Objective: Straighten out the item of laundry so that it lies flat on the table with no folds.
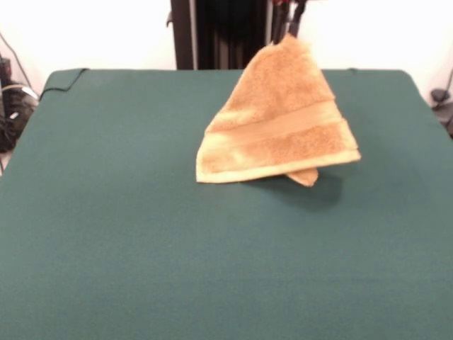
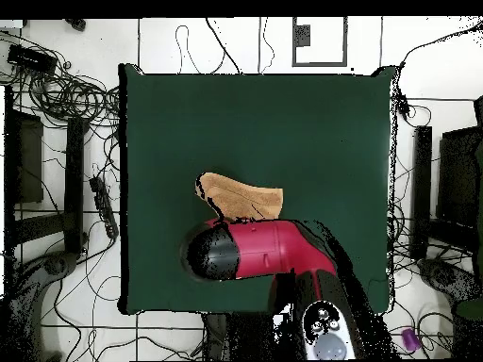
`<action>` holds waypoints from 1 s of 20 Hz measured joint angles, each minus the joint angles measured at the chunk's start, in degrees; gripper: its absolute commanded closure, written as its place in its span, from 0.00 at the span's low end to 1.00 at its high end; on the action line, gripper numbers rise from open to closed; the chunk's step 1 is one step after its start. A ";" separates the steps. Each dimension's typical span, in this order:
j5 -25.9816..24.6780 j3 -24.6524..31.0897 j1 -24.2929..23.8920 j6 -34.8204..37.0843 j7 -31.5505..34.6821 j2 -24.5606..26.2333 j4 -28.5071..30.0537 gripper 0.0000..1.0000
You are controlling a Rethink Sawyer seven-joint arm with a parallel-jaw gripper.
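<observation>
Above mid-table (image 1: 141, 248), gripper (image 1: 289, 34) seemingly pinches towel (image 1: 279, 120) peak, jaws hidden; risk: hem stays doubled if dropped straight.

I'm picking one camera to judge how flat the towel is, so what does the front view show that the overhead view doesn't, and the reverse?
Only the front view shows the towel lifted into a peak by its top corner, its woven band across the middle, its lower hem low over the table and a corner hanging beneath. Only the overhead view shows the red and black arm covering part of the towel, and all four table edges. Both show the golden-orange towel bunched, not flat, on green cloth. Neither shows the gripper clearly.
</observation>
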 measured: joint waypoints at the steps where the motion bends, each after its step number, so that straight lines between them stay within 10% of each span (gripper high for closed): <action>1: 0.05 0.24 -0.88 -0.66 0.00 1.05 -0.07 1.00; 20: -0.02 4.43 -7.13 -17.68 0.00 18.61 -0.38 1.00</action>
